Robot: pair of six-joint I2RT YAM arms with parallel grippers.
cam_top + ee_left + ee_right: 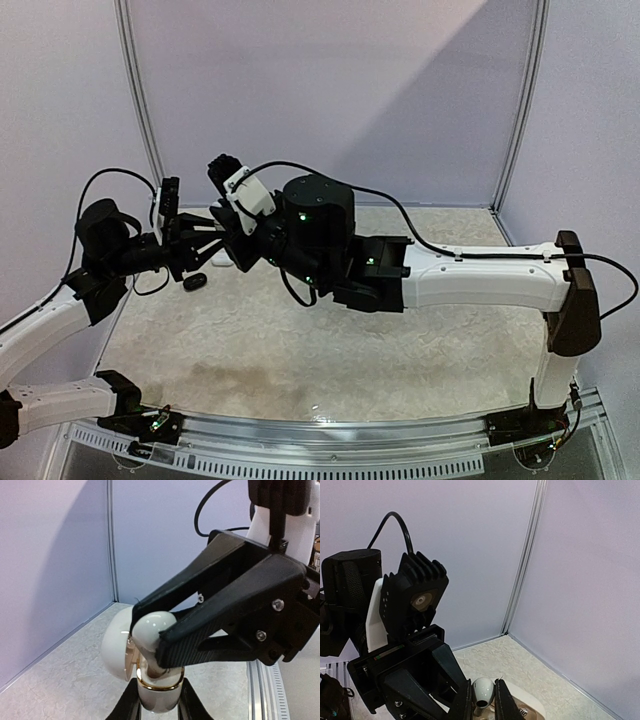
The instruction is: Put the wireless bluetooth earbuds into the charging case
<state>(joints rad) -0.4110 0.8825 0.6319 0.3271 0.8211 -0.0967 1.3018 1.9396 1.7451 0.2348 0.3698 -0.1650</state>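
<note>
Two arms rise from the near edge of the bench (300,350). The left arm (60,330) and the right arm (480,280) both stretch toward the far left part, where their tips meet. In the left wrist view the left fingers (129,706) are nearest, clenched around the lower half of a white charging case (157,700) with a gold rim, which they hold upright. Its rounded lid (114,642) is hinged open to the left. Just above, the right fingers (175,632) pinch a white earbud (150,625). Its stem points down into the case's mouth, and its bulb stands above the rim. On the bench under the meeting arms lie a small black thing (195,282) and, just beyond it, a white thing (222,259), both too small to identify. Lilac walls (330,90) close the far side.
</note>
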